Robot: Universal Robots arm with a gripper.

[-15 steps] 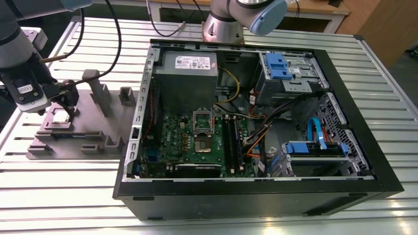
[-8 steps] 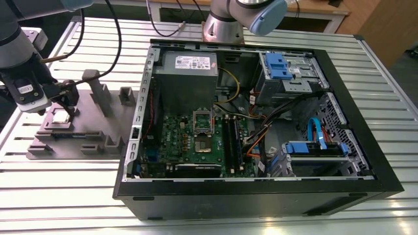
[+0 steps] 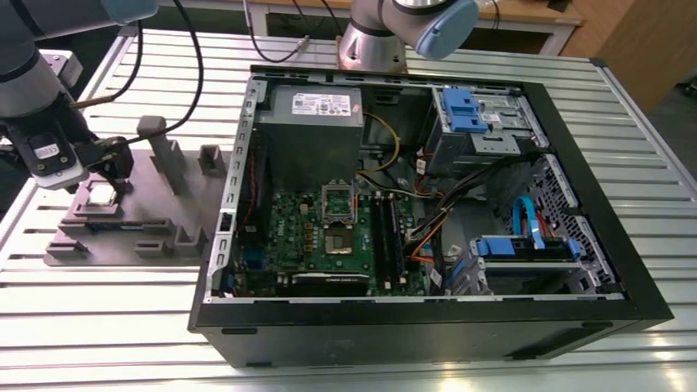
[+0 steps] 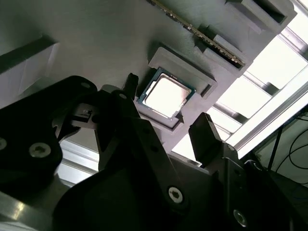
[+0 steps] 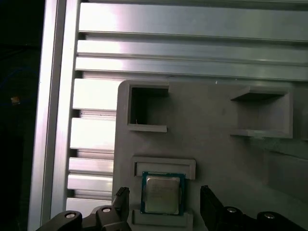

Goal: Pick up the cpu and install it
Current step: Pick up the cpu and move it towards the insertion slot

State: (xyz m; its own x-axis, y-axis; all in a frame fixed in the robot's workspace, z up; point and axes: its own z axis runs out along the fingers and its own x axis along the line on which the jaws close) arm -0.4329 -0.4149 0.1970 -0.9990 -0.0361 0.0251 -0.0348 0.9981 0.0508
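Over at the exterior view's left, the black two-finger gripper (image 3: 113, 167) hangs just above the small square silver-topped cpu (image 3: 101, 193), spread wide with a finger either side, not gripping it. The cpu lies flat in a pocket of the grey plastic fixture block (image 3: 77, 245) on the slatted metal tabletop (image 3: 109, 314). Rightward sits the open black computer case (image 3: 436, 335).

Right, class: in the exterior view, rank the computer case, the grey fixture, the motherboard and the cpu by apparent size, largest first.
Largest: computer case.
Next: grey fixture and motherboard, too alike to rank.
Smallest: cpu.
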